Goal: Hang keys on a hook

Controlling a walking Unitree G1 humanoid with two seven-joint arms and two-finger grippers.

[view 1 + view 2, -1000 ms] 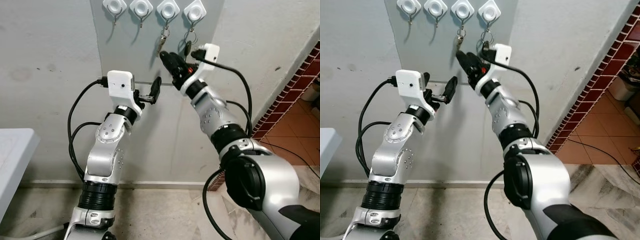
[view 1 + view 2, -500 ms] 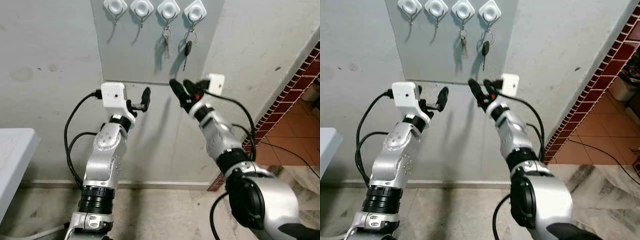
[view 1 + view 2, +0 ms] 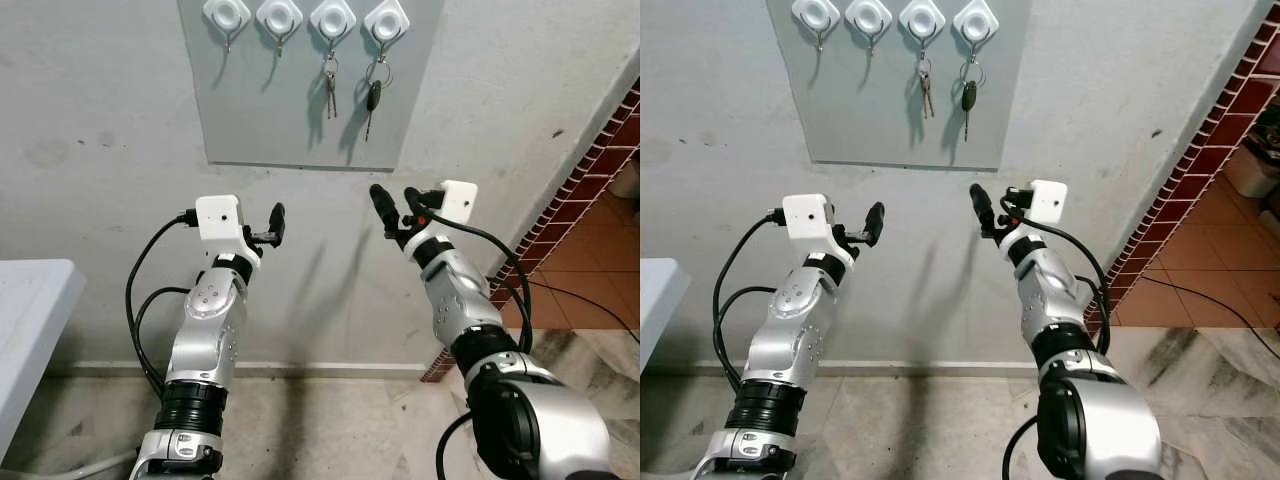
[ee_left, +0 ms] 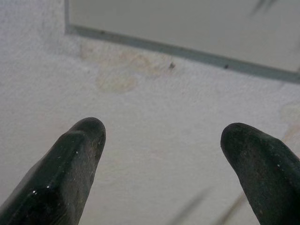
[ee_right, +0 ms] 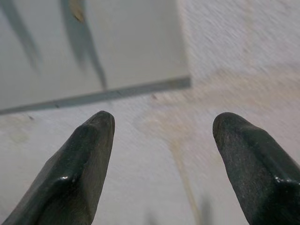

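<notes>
Both sets of keys already hang on the hooks of the wall board; left gripper and right gripper have fingers spread and empty, so lower them clear, away from the board

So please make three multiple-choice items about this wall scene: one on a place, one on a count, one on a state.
1. Where do the keys hang?
A. first hook from the left
B. third hook from the left
C. on the table

2. How many hooks are on the panel?
A. two
B. four
C. six

3. How are the right gripper fingers?
A. open and empty
B. shut on a key
C. shut on a hook

Answers: 1 B, the bunch hangs under the third hook, beside the black key. 2 B, four white hooks stand in a row. 3 A, the right wrist view shows wall between the fingers.
</notes>
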